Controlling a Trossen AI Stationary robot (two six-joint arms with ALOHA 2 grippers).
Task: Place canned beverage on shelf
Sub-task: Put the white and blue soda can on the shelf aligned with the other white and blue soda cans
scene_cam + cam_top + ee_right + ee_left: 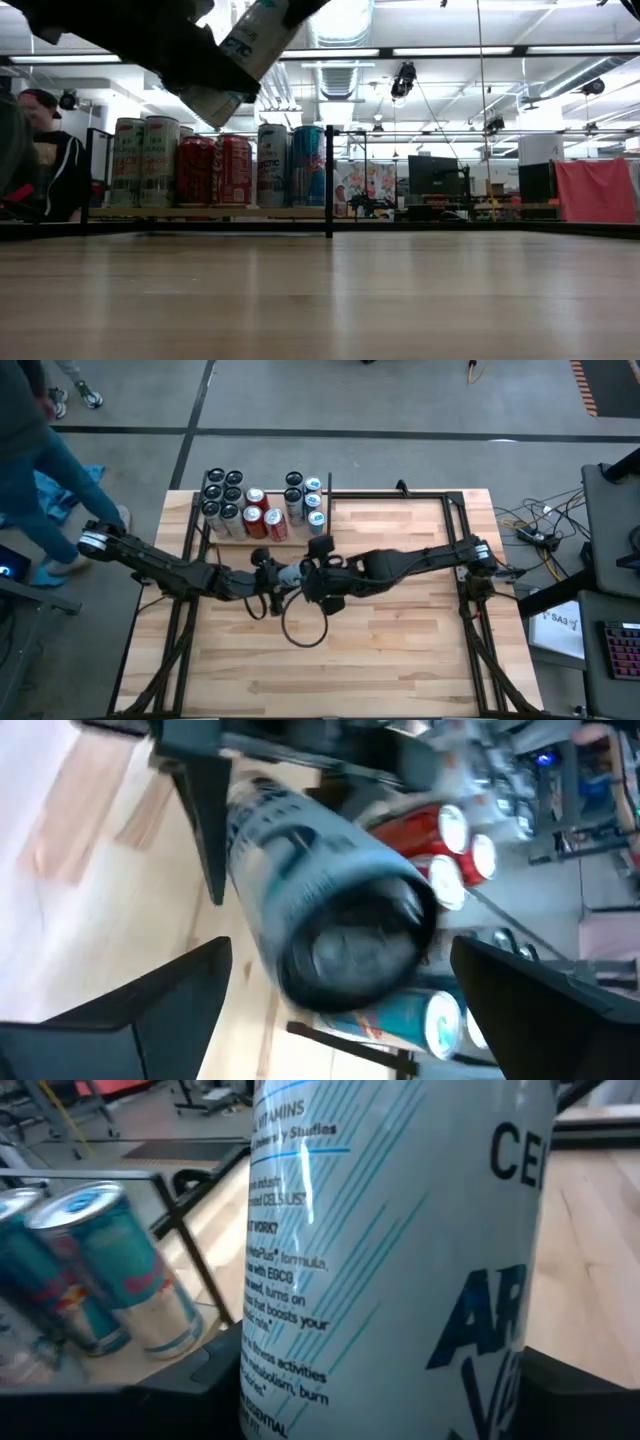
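Observation:
A pale blue-and-white can [400,1240] hangs tilted above the middle of the table, also seen in the low view [245,45]. My left gripper [268,576] reaches in from the table's left and is shut on it. My right gripper [340,1010] comes from the right. It is open, with its fingers standing on either side of the can's dark round end [360,950] and apart from it. The shelf [262,541], a pale plywood panel at the far left, carries several upright cans [215,165], red, teal and silver. My left gripper pinches the can's printed side wall [300,1330] between its two fingers [215,1375], which lie across the can. The fingers come nearly level from the table's left. The can is lifted clear of the table and sits tilted in the hold.
A bare black metal frame [455,500] edges the table's far right part. A dark cable loop [305,628] hangs from the right arm below the grippers. A person [40,470] stands beyond the table's left edge. The near half of the tabletop [350,670] is bare wood.

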